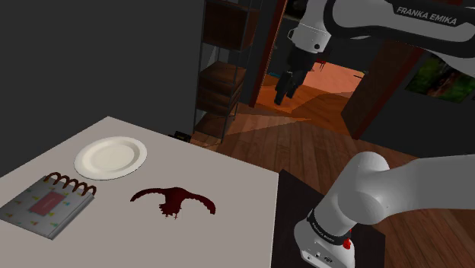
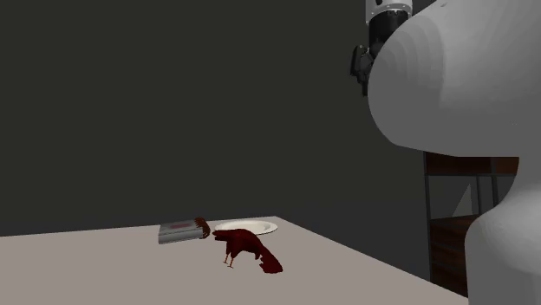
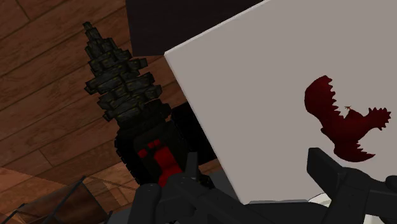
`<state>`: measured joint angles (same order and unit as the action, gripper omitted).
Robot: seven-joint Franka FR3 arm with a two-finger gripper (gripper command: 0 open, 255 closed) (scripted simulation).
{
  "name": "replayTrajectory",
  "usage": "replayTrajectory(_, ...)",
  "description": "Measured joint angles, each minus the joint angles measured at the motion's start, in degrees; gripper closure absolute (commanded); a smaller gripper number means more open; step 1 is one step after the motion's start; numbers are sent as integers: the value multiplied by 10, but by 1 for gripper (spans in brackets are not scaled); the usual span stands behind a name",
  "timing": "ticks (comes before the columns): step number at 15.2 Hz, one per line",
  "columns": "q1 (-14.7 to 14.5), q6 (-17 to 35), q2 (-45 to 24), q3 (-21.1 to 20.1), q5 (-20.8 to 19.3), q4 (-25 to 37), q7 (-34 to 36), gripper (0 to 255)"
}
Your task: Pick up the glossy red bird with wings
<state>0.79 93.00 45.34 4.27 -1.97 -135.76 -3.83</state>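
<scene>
- On the shoulder view's far left, a spiral-bound notebook (image 1: 49,204) lies flat on the pale table (image 1: 228,205), near the edge closest to the camera
- Just past it sits a white plate (image 1: 111,157), near the notebook but not touching it
- To the right of both, the dark glossy red bird (image 1: 173,199) lies on the table with its wings spread, touching neither of them
- In the second exterior view the bird (image 2: 250,251) is nearer the camera than the plate (image 2: 247,227) and the notebook (image 2: 182,230)
- Further right, a wooden shelf (image 1: 224,68) stands beyond the table's far edge, beside the dark wall
- The gripper (image 1: 288,85) hangs high over the wooden floor (image 1: 304,145), past the table's far side and well apart from the bird
- In the wrist view the gripper (image 3: 253,175) has its black fingers (image 3: 343,181) standing apart, so the jaws are open and hold nothing
- There the bird (image 3: 343,124) lies on the table ahead of one finger, not between the two
- A dark spiky object (image 3: 118,83) with a red-marked base stands on the floor beside the table
- At the shoulder view's lower right, the white arm rises from its dark stand (image 1: 293,205)
</scene>
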Motion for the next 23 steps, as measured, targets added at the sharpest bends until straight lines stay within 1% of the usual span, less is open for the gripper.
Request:
replayTrajectory(2, -2, 5, 2, -6, 4, -6, 6, 0)
replayTrajectory(6, -16, 51, 1, -40, 26, -50, 43, 0)
replayTrajectory(10, -36, 106, -12, -86, 56, -88, 91, 0)
replayTrajectory(17, -68, 207, -72, -162, 98, -120, 168, 0)
replayTrajectory(23, -84, 307, -164, -230, 117, -121, 234, 0)
